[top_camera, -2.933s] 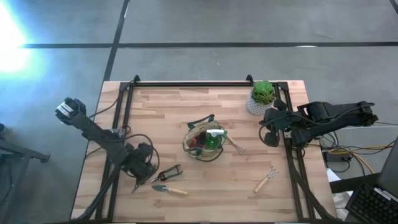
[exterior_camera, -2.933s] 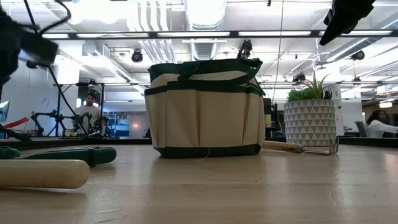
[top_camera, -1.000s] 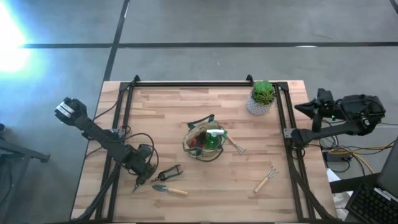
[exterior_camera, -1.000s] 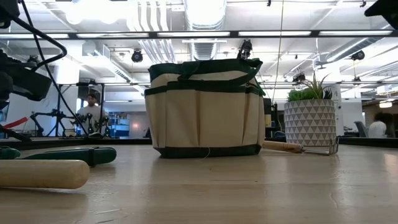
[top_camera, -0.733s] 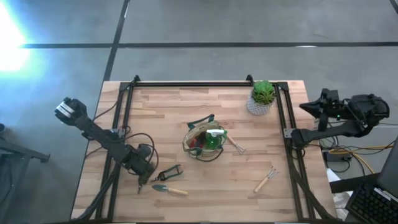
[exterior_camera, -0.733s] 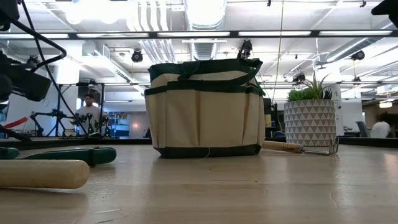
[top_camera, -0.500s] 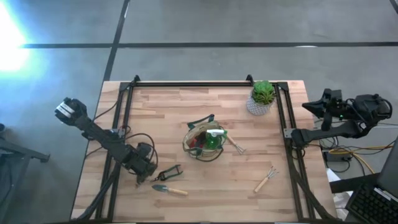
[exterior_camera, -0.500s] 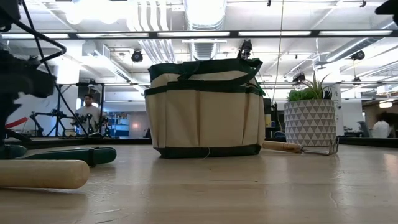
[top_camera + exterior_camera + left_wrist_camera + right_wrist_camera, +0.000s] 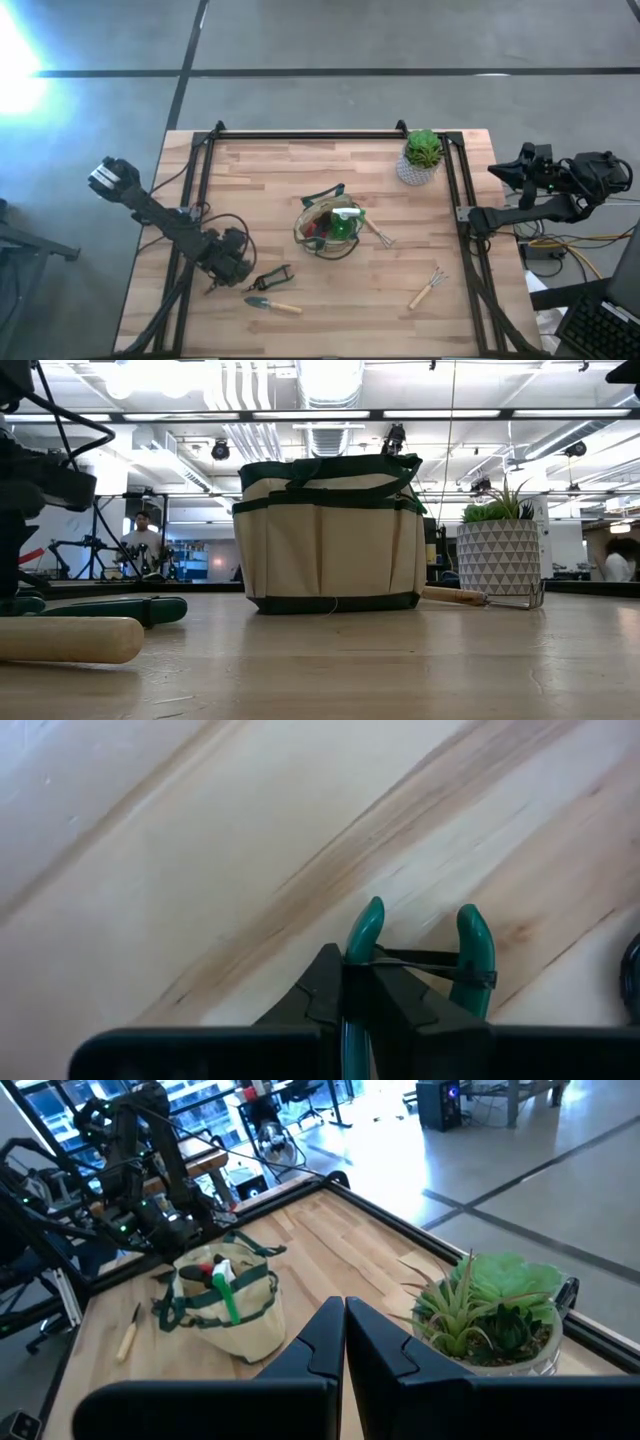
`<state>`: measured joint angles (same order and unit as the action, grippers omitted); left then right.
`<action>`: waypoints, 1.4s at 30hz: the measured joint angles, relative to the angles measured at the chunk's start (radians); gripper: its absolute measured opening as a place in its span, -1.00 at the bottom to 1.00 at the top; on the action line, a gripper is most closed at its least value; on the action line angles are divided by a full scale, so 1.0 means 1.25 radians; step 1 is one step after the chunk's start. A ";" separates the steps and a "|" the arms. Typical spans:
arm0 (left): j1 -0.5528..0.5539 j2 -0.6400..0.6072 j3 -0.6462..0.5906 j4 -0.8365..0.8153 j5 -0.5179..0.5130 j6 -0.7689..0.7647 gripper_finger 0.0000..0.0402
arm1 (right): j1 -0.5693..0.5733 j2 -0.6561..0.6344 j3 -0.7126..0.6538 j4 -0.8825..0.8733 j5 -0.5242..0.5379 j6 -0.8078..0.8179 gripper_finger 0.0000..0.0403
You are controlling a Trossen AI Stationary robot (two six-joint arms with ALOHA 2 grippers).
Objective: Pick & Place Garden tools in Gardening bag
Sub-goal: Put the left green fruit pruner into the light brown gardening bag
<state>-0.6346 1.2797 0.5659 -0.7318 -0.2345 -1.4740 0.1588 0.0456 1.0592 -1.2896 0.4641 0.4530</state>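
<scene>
The pruners (image 9: 272, 277), dark with green handles (image 9: 110, 607), lie on the table near its front left. My left gripper (image 9: 232, 274) is shut on a second green-handled pair, left of them. A wooden-handled trowel (image 9: 270, 304) lies just in front. The beige gardening bag (image 9: 330, 228) stands mid-table with a green spray bottle (image 9: 343, 226) and a red piece inside. One fork (image 9: 378, 233) lies at the bag's right, another fork (image 9: 427, 288) lies near the front right. My right gripper (image 9: 500, 170) is shut, off the table's right edge. My left gripper pinches one of the second pair's two green handles (image 9: 362, 942) between its two fingers, near the handle's free end. The fingers lie along the handle. The other handle (image 9: 474, 942) stays free beside them. The pruners lie on the table.
A green plant in a white pot (image 9: 421, 155) stands at the far right corner. A black frame rail (image 9: 310, 134) runs along the table's far edge and down both sides. Bare wood lies between the bag and the front edge.
My left gripper has come down at the second green-handled pair's handle end and taken hold of one handle. The pruners have stayed where they lay. My right arm has drawn back a little toward the right, away from the table.
</scene>
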 joint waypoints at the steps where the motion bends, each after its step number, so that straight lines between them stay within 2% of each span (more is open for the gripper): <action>1: 0.000 0.000 0.000 0.001 -0.001 0.011 -0.88 | 0.000 0.000 0.000 0.000 0.000 0.000 -0.96; 9: 0.000 -0.020 0.020 0.006 -0.001 0.091 -0.88 | 0.000 0.000 0.000 0.000 0.000 0.000 -0.96; 17: 0.000 -0.067 0.079 -0.011 -0.082 0.193 -0.88 | 0.000 0.000 0.000 0.000 0.000 0.000 -0.96; 32: -0.002 -0.087 0.119 -0.008 -0.323 0.310 -0.88 | 0.000 0.001 0.000 0.000 0.000 0.000 -0.96; 37: -0.002 -0.087 0.119 0.044 -0.403 0.363 -0.88 | 0.000 0.001 0.000 0.000 0.000 0.000 -0.96; 42: -0.002 -0.087 0.119 0.120 -0.538 0.441 -0.88 | 0.000 0.001 0.000 0.000 0.000 0.000 -0.96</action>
<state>-0.6365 1.1706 0.7151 -0.5818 -0.9076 -0.9234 0.1587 0.0467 1.0592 -1.2896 0.4644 0.4530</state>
